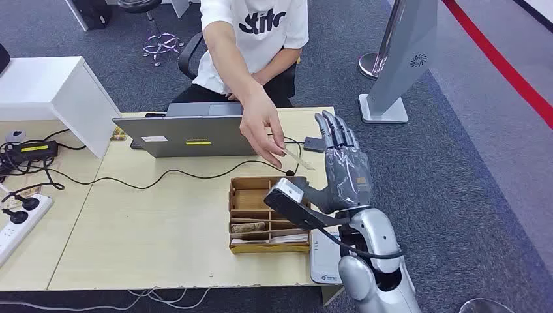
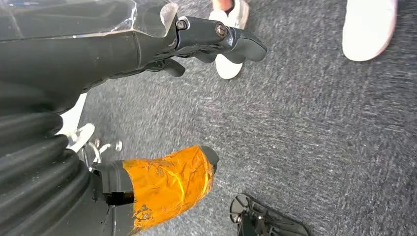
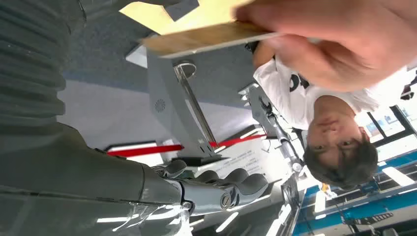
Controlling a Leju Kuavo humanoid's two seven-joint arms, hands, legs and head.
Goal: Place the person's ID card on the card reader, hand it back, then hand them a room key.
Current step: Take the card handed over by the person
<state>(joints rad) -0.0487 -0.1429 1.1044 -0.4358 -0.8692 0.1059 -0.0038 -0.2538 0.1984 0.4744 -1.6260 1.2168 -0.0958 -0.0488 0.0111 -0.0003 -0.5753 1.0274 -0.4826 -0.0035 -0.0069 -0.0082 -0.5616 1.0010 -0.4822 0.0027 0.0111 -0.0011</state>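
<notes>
A person's hand (image 1: 261, 127) reaches over the table and pinches a thin tan card (image 1: 298, 158) just left of my right hand (image 1: 343, 166). That hand is raised with its fingers straight and apart, and it holds nothing. In the right wrist view the card (image 3: 206, 39) sits in the person's fingers, apart from my fingers (image 3: 216, 189). A small black device (image 1: 314, 144) with a cable lies behind my hand, and a flat white device (image 1: 324, 257) lies at the table's front edge. My left hand (image 2: 123, 54) hangs over the carpet, empty, with its fingers apart.
A wooden compartment box (image 1: 267, 215) holding cards stands under my right wrist. A grey laptop (image 1: 189, 135) stands at the back of the wooden table (image 1: 150, 222), with cables across it. A power strip (image 1: 16, 218) and a white cabinet (image 1: 52, 91) are to the left.
</notes>
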